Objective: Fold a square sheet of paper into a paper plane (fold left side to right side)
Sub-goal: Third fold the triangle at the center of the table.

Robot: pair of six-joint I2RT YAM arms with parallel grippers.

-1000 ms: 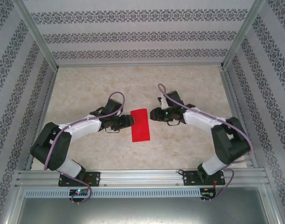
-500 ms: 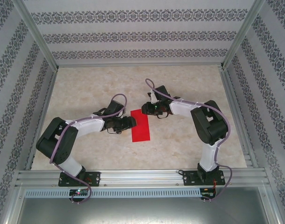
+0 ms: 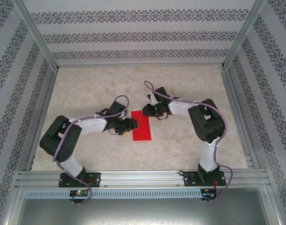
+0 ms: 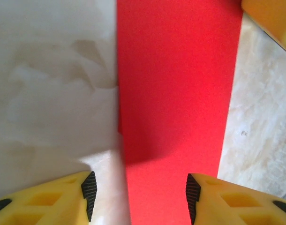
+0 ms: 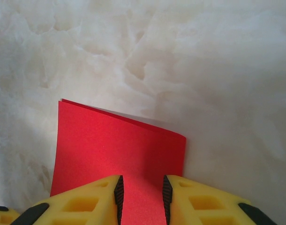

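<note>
- A pale, marbled tabletop [image 3: 86, 89] is seen from above. It is closed in by walls [image 3: 143, 35] with striped, patterned paper.
- The red sheet of paper [image 3: 142, 127] lies flat near the middle of the tabletop. It is folded into a narrow upright rectangle, its long sides running away from the arms.
- Both arms bend inward, and their claws meet at the paper from opposite sides.
- The left claw [image 3: 132, 124] is at the paper's left long edge, about halfway along it.
- In the left wrist view, the left claw [image 4: 140, 192] has its yellow, black-padded fingers [image 4: 89, 194] well apart. They straddle the left edge of the red sheet [image 4: 176, 93], one finger over bare tabletop [image 4: 49, 93] and the other over the paper's right part. Nothing is clamped between them.
- The right claw [image 3: 145, 111] is at the paper's far end, near its top right corner.
- In the right wrist view, the right claw [image 5: 143, 190] has its fingers [image 5: 118, 192] a narrow gap apart, over the near part of the red sheet [image 5: 119, 145]. Flat red paper shows through the gap.
- In that same view, the far edge of the paper shows two layers, the upper one lifted very slightly.
- A yellow finger of the right claw [image 4: 269, 18] appears in the top right corner of the left wrist view.
</note>
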